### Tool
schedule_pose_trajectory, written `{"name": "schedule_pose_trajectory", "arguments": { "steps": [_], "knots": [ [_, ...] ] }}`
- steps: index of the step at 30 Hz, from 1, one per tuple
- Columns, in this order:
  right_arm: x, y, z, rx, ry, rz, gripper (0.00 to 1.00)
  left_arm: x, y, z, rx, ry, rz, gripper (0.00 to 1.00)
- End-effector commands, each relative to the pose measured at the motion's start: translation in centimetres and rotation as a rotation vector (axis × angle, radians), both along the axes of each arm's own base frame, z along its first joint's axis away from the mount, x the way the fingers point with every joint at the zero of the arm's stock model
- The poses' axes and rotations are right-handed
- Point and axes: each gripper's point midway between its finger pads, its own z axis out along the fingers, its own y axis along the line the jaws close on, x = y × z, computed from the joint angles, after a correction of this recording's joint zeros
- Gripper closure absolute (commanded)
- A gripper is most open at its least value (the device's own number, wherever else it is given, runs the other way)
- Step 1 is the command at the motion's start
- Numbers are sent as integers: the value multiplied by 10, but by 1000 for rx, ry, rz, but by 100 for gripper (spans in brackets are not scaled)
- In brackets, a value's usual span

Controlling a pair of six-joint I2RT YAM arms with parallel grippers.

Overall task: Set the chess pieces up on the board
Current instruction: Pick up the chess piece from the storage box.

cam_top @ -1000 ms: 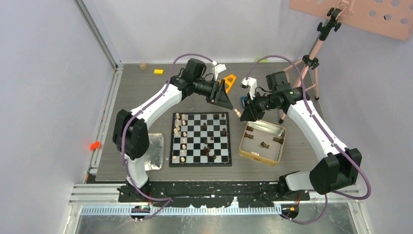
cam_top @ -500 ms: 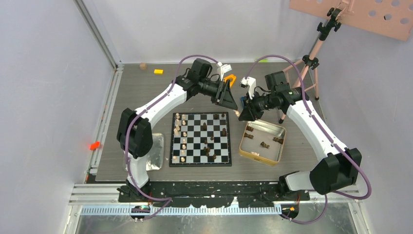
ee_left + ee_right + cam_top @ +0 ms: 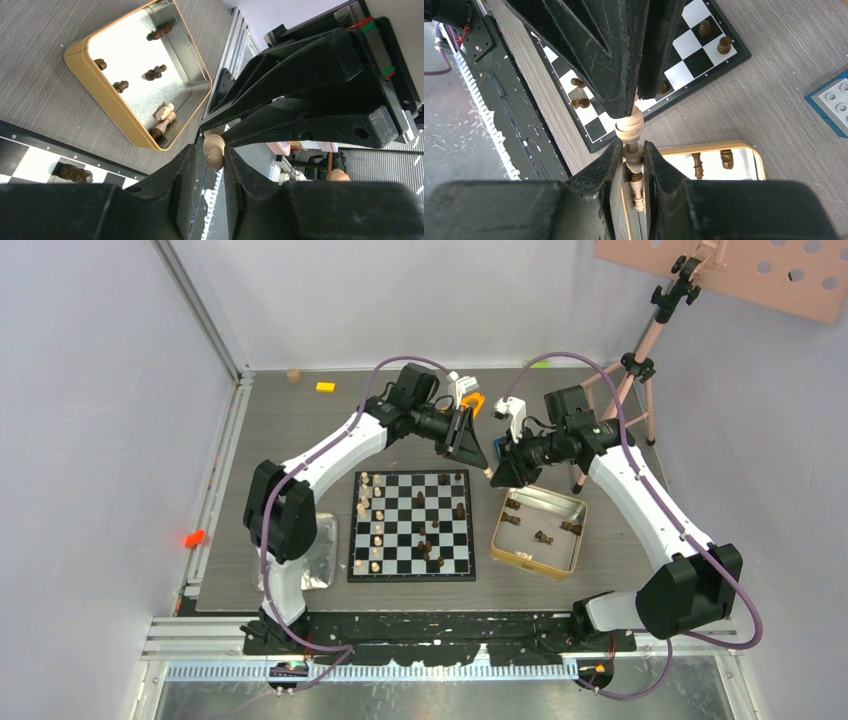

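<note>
Two grippers meet beside the board's (image 3: 412, 577) far right corner: right gripper (image 3: 633, 145) pinches a tan chess piece (image 3: 630, 129), left gripper (image 3: 210, 150) narrow around it, grip unclear. Likely light, slippery; hold its waist.

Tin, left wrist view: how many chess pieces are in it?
6 chess pieces in the tin: dark ones at the top corner, against the left wall, two mid-floor; two light ones by the bottom corner, one with a brown end. The tin's near wall may hide more.
</note>
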Motion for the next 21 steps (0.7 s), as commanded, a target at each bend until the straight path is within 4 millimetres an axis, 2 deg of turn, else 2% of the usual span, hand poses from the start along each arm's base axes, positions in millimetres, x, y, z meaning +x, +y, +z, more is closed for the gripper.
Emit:
{"name": "schedule_pose_trajectory", "arguments": {
  "steps": [1,3,8,10,13,15,18,21],
  "knots": [
    [9,4,15,17,-56,-2,97,1,-5,16,-33,-41,-20,73],
    [10,4,15,13,-58,-4,97,0,-5,17,-35,-42,-22,79],
    [9,1,9,-6,-55,-13,97,-1,0,25,-35,-74,-26,100],
    [7,-4,3,-29,-61,-17,97,3,9,30,-31,-103,-12,100],
    [4,-12,-6,-68,-64,-35,97,15,35,33,5,-156,35,100],
    [0,-16,-12,-86,-57,-42,97,24,60,28,76,-227,72,100],
    [-7,-20,-18,-101,-45,-45,97,32,99,2,297,-416,93,100],
    [-11,-21,-21,-101,-37,-46,97,37,138,-29,514,-527,109,100]
  ]
}}
